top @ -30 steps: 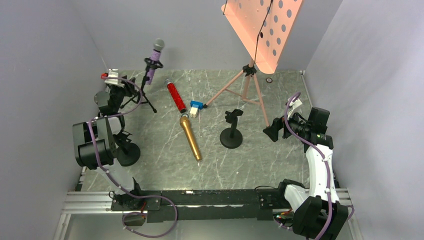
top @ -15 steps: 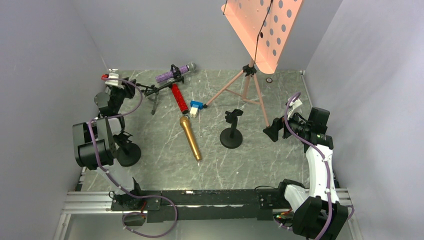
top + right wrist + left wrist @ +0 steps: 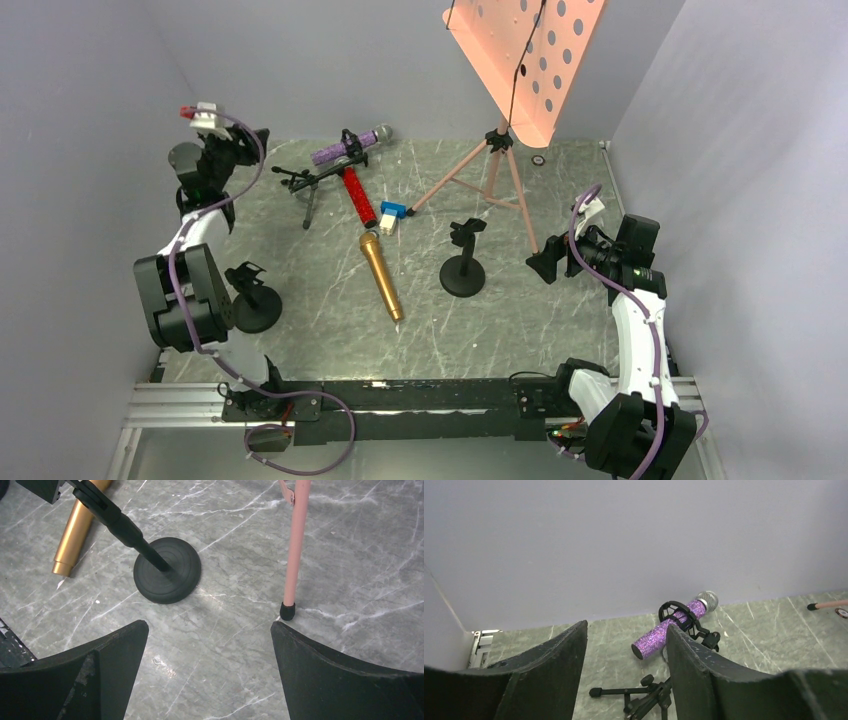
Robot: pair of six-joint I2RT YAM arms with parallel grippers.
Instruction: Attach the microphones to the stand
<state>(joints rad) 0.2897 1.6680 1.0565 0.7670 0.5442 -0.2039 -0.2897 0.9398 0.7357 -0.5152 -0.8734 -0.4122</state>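
Note:
The purple microphone [image 3: 348,148] sits in the clip of a small black tripod stand [image 3: 305,182] that lies tipped over at the back left. In the left wrist view the purple microphone [image 3: 674,628] lies beyond my fingertips with the tripod legs [image 3: 624,692] below it. My left gripper [image 3: 252,140] [image 3: 626,629] hangs open above the floor, holding nothing. The red microphone [image 3: 353,194] and the gold microphone [image 3: 381,277] lie flat mid-table. A round-base stand [image 3: 462,264] [image 3: 167,570] stands empty. My right gripper [image 3: 540,262] [image 3: 210,626] is wide open to its right.
A second round-base stand [image 3: 252,302] stands by the left arm. A small blue-and-white block [image 3: 391,215] lies beside the red microphone. A pink music stand [image 3: 500,170] spreads its legs at the back; one pink leg [image 3: 296,550] ends near my right fingertip.
The tripod stand with the purple microphone fell over to the right. My left gripper has opened wider and risen up and back from it. The right arm is still.

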